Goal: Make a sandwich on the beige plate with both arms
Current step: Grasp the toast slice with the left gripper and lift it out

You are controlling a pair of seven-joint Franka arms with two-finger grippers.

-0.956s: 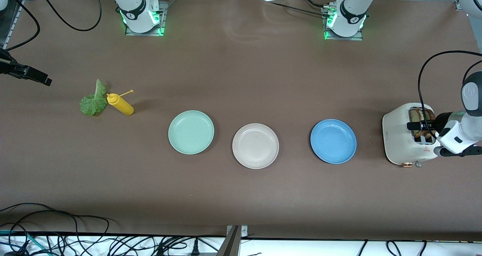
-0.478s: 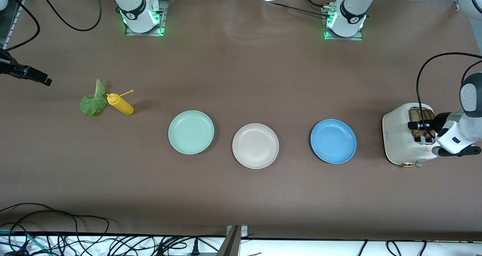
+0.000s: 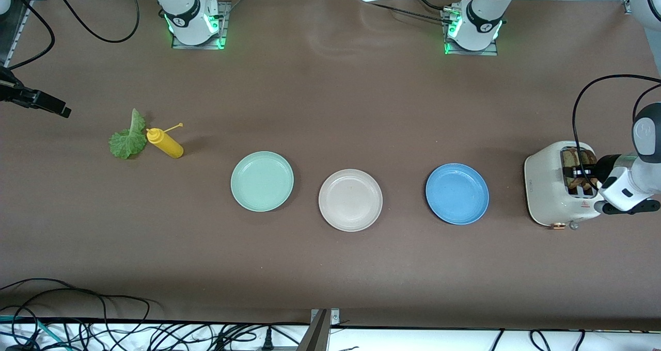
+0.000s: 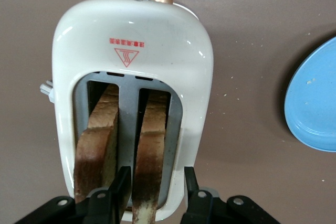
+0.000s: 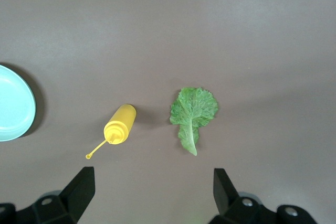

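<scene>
While the left end effector (image 4: 154, 182) straddles a bread slice (image 4: 149, 145), grip uncertain, the right end effector (image 5: 153, 184) gapes.

Light: even, bright, from overhead | Shadows: soft and short beside the plates and the toaster (image 3: 560, 186) on the table (image 3: 330, 98) | Glare: white sheen on the toaster's shell in the left wrist view | Glow: green lamps at both arm bases | Focus: sharp in all views

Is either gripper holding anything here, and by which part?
The left gripper has its fingers either side of one bread slice's top edge in the toaster; a firm hold cannot be told. The right gripper is open, holding nothing.
</scene>
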